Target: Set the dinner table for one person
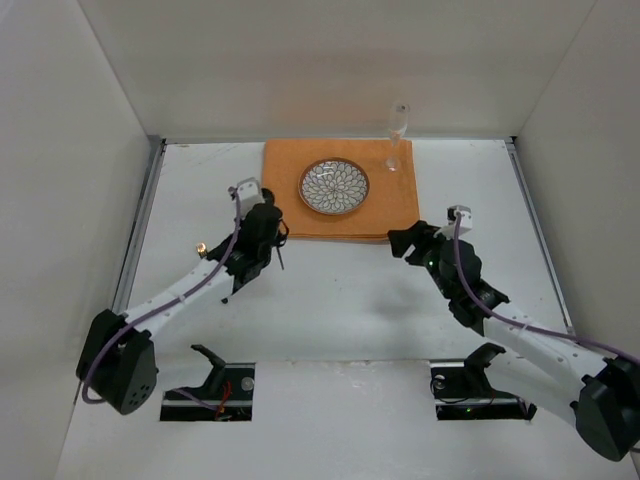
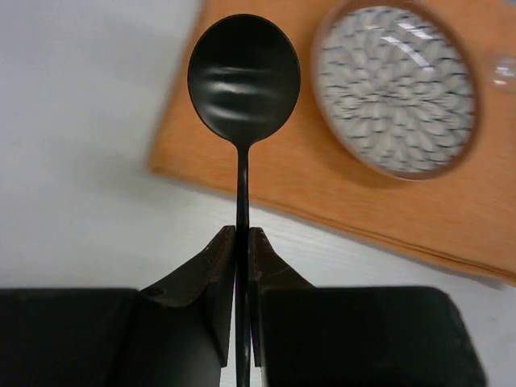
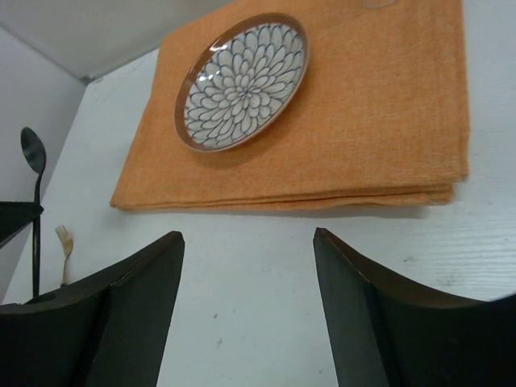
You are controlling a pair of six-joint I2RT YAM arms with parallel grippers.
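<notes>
- The white counter [image 1: 340,320] is seen filling the floor of a white-walled enclosure, with thin metal rails along its left and right edges and both arms bolted at its near edge.
- An orange placemat [image 1: 340,215] is laid flat at the middle of the counter's far edge.
- A round plate [image 1: 334,187] with a blue-and-white petal pattern and a brown rim is set on the placemat, a little left of its centre.
- A clear stemmed glass [image 1: 397,135] is stood upright at the placemat's far right corner.
- The left claw [image 2: 242,242] is pictured clenched on the thin handle of a black spoon [image 2: 244,81], above the counter just off the placemat's near left corner.
- The spoon's bowl is pointed away from the fingers and is seen against the placemat's left edge.
- The right claw [image 3: 246,242] is shown released, its jaws spread wide with only bare counter between them, just off the placemat's near right corner.
- A small pale fork-shaped item [image 3: 63,240] is glimpsed towards the counter's left edge, too small to be identified.
</notes>
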